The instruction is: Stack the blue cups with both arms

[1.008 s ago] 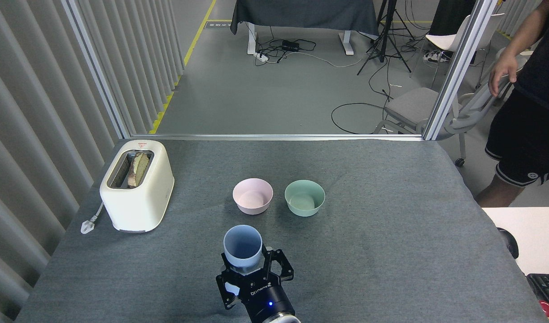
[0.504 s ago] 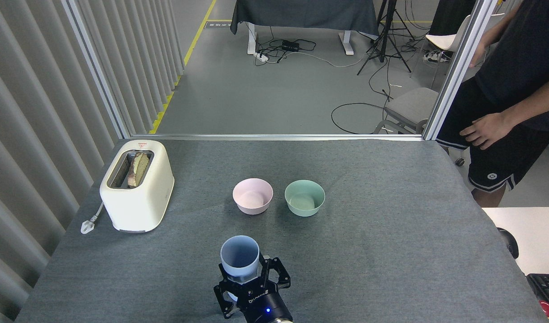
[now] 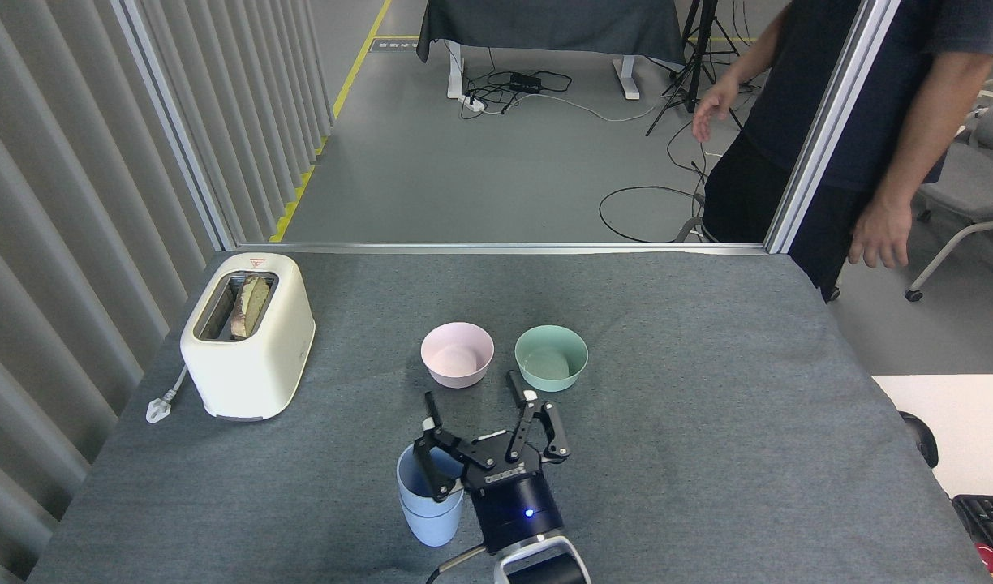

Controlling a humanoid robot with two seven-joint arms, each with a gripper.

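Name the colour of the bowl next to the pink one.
Mint green bowl, seen in the head view.

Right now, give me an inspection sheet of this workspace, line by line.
Surface: grey cloth-covered table, flat.
Job's things: blue cups, one nested in the other, upright at the near edge.
Clutter: cream toaster holding bread at left; pink bowl and green bowl side by side, apart.
Grippers: one gripper visible, fingers spread open above the cups' right side; it is the right one.
Cables: toaster plug lying loose; floor cables beyond the table.
Surroundings: person standing at the far right corner.
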